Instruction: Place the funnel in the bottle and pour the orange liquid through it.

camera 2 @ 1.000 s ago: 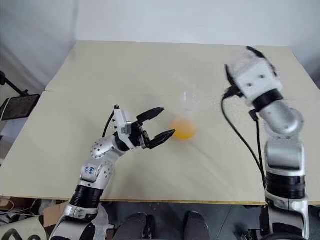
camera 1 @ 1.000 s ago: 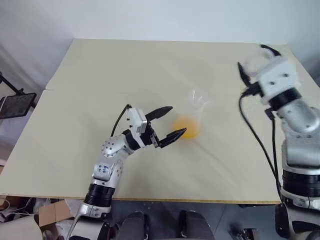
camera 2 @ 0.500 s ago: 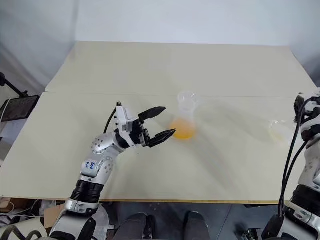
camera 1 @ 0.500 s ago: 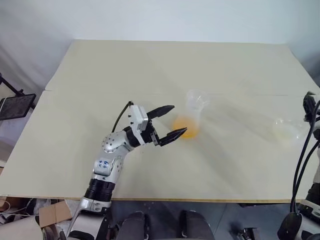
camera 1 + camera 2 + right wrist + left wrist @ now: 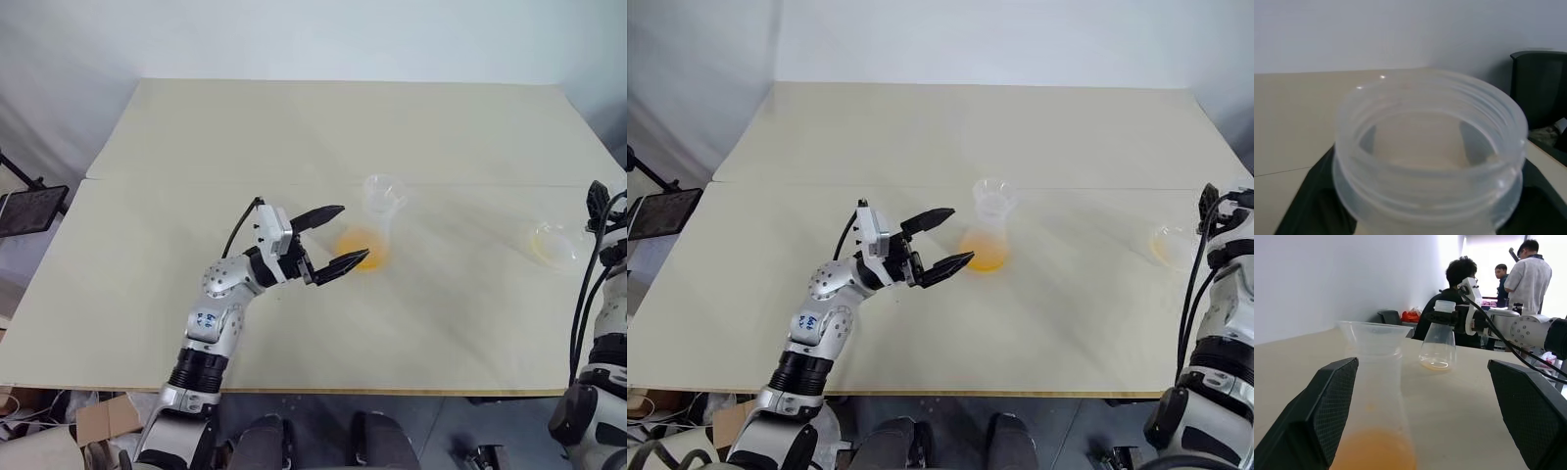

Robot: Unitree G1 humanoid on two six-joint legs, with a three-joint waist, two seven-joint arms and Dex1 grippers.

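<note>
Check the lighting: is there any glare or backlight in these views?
Left wrist view: a bright backdrop washes out the corner behind the people and backlights them. Right wrist view: small glints on the flask rim. Head views: soft, even light on the table, no glare.

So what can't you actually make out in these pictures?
- Funnel: in the left wrist view it is clear plastic against the clear flask, so I cannot tell where one ends.
- Bottle: in the right wrist view the bottom edge cuts off its body.
- Right hand: in the head views the right edge cuts part of it off.
</note>
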